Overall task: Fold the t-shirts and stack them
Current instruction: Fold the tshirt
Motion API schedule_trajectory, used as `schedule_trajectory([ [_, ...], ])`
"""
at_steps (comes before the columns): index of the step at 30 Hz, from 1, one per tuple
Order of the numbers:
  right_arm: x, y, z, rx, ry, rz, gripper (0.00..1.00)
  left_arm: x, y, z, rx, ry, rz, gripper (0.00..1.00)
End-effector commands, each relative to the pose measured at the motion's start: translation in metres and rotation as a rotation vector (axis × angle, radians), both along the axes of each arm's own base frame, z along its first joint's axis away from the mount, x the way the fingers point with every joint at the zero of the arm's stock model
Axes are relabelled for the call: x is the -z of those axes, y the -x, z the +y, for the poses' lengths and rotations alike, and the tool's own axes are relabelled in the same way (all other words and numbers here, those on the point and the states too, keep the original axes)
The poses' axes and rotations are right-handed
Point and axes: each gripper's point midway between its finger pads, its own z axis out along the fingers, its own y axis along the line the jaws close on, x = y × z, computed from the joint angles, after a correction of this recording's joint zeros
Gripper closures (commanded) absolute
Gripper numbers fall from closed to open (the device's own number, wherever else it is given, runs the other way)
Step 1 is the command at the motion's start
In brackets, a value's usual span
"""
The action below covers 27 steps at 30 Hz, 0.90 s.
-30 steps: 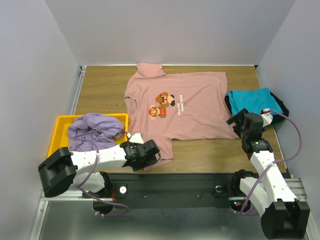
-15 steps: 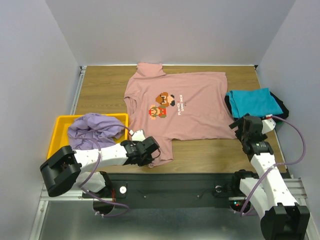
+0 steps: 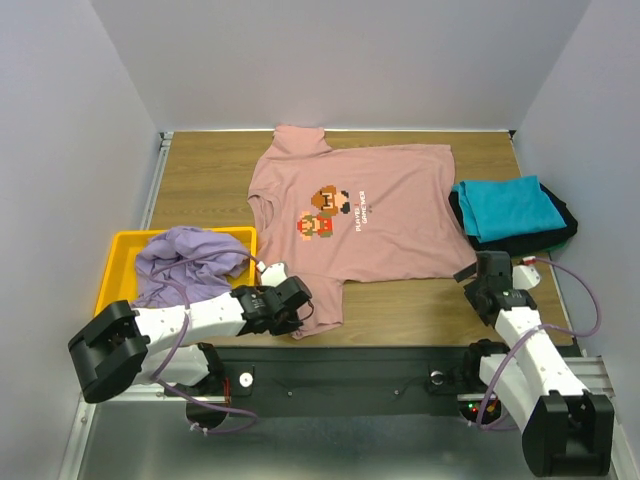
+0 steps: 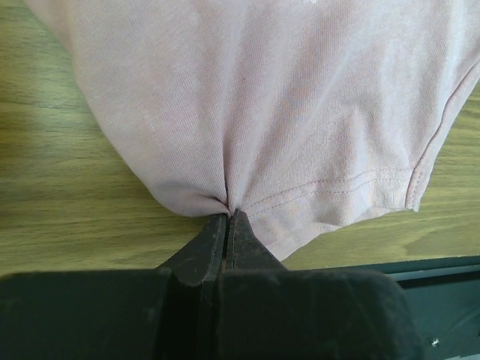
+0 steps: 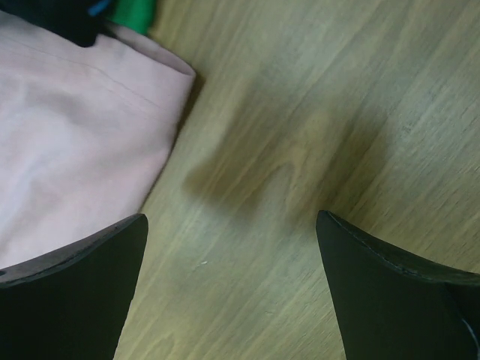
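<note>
left gripper (image 4: 228, 219) pinches one pink tee (image 3: 380, 215) of five tees (image 3: 190, 258), right gripper (image 5: 231, 217) spread wide.

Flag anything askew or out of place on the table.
Lavender t-shirt is crumpled in the yellow bin, unfolded. The pink t-shirt lies flat, puckered only at its near sleeve where the left gripper pinches it. Teal t-shirt sits folded on the black t-shirt. No damage visible.

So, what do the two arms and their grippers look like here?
The left arm and right arm have white links between bulky black joint housings; a lavender cable loops beside each. The left gripper and right gripper are black, with wedge-shaped fingers.
</note>
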Motion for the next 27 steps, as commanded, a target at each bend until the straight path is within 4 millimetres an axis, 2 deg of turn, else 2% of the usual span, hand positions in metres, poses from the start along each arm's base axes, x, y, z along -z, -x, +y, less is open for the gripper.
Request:
schedule_trajectory([
  [1, -0.003, -0.018, -0.008, 0.063, 0.021, -0.072, 0.0, 0.008, 0.007, 0.014, 0.03, -0.041, 0.017, 1.0],
  [5, 0.012, -0.026, -0.005, 0.063, 0.001, -0.087, 0.03, 0.008, 0.006, 0.015, 0.028, -0.039, 0.015, 1.0],
  [6, 0.009, -0.035, -0.004, 0.066, -0.008, -0.127, 0.04, 0.009, 0.006, 0.016, 0.026, -0.044, 0.016, 1.0],
  [10, 0.013, -0.04, -0.008, 0.077, 0.013, -0.137, 0.14, 0.009, 0.005, 0.017, 0.019, -0.047, 0.019, 1.0],
  [16, 0.018, -0.052, -0.01, 0.058, 0.033, -0.131, 0.23, -0.001, -0.003, 0.013, -0.009, -0.027, -0.007, 1.0],
  [18, 0.021, -0.054, -0.006, 0.04, 0.018, -0.127, 0.33, -0.003, -0.004, 0.012, -0.015, -0.021, -0.01, 1.0],
  [19, 0.021, -0.056, -0.003, 0.024, 0.007, -0.129, 0.5, -0.002, -0.004, 0.014, -0.018, -0.028, -0.001, 1.0],
  [21, 0.019, -0.057, 0.0, 0.006, 0.001, -0.135, 0.62, -0.005, -0.004, 0.013, -0.019, -0.028, 0.001, 1.0],
  [22, 0.014, -0.058, 0.0, -0.008, 0.004, -0.154, 0.72, -0.005, -0.003, 0.013, -0.016, -0.027, 0.008, 1.0],
  [25, 0.0, -0.06, 0.006, -0.056, -0.003, -0.211, 0.88, -0.009, -0.001, 0.011, -0.001, -0.014, 0.012, 1.0],
  [27, -0.006, -0.057, 0.007, -0.073, 0.0, -0.223, 0.93, -0.012, 0.001, 0.01, 0.006, -0.005, 0.019, 1.0],
])
